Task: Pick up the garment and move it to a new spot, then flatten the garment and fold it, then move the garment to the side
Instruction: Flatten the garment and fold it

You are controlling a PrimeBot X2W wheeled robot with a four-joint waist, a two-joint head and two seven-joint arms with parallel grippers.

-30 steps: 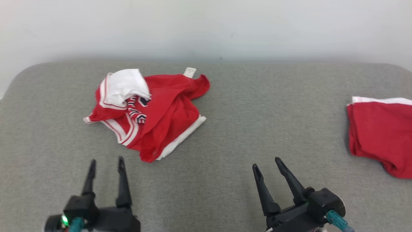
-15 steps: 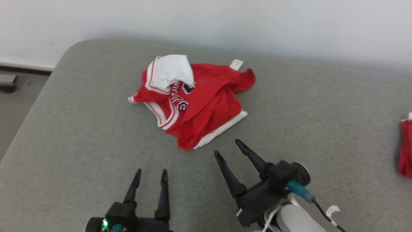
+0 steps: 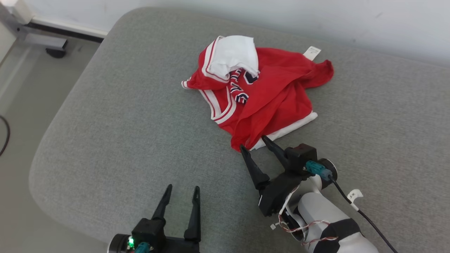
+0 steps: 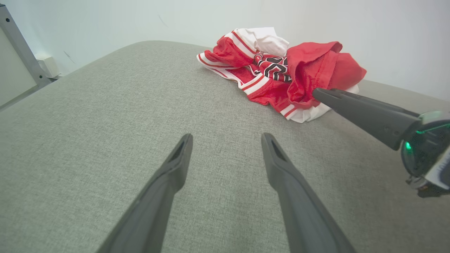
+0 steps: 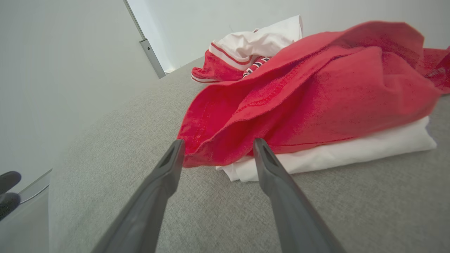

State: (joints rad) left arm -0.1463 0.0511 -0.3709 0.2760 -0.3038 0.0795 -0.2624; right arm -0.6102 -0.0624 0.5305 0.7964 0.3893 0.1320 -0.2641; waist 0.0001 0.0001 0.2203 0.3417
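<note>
Left tool (image 3: 183, 186) and right tool (image 3: 253, 141) both gape wide and empty (the right set further forward).

This looks like a bare lab: a grey fabric-covered bench (image 3: 105, 140) stands by a plain white wall (image 3: 351, 21), a grey metal frame (image 3: 42, 40) beside it.

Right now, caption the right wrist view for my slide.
Open right gripper poised at the near edge of the crumpled red-and-white garment on the grey cushioned surface.
</note>
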